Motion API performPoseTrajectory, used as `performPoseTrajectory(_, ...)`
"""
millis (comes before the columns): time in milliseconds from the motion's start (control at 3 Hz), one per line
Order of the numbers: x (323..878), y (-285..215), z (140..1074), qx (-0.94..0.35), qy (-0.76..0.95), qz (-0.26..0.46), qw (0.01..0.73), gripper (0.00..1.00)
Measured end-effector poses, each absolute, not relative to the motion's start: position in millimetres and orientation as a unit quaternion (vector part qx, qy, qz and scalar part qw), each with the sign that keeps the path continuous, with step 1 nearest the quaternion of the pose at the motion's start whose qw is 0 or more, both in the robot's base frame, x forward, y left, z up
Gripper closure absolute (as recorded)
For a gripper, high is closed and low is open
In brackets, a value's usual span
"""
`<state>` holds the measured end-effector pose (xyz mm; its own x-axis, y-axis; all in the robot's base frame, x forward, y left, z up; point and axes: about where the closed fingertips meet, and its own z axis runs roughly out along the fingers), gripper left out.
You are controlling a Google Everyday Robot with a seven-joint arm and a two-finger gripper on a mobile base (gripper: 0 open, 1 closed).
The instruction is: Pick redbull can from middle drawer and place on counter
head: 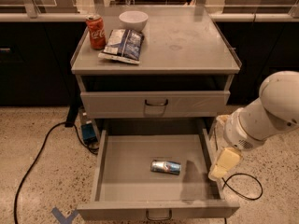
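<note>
The redbull can (166, 166) lies on its side on the flat bottom of the open middle drawer (117, 176), a little right of its centre. The drawer is pulled out toward me, with its small wire handle at the front edge. The counter (187, 43) is the grey cabinet top above it. My gripper (224, 162) hangs from the white arm at the right, just outside the drawer's right wall, to the right of the can and apart from it. It holds nothing that I can see.
On the counter's left part stand a red Coca-Cola can (96, 31), a white bowl (133, 19) and a blue-and-white snack bag (123, 45). A closed upper drawer (155, 104) sits above the open one. Black cables (42, 148) and a small blue box (88, 133) lie on the floor at the left.
</note>
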<state>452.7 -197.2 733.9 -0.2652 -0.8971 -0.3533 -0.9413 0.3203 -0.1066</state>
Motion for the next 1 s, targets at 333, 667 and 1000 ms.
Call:
performPoseTrajectory(333,467,-188,709,-0.583,0.788,0.062,0.189,0.00)
performPoseTrajectory(667,480,-181,679,-0.582,0.789,0.062,0.190,0.00)
performPoseTrajectory(1000,489,-179,645,-0.570,0.798,0.074,0.179,0.00)
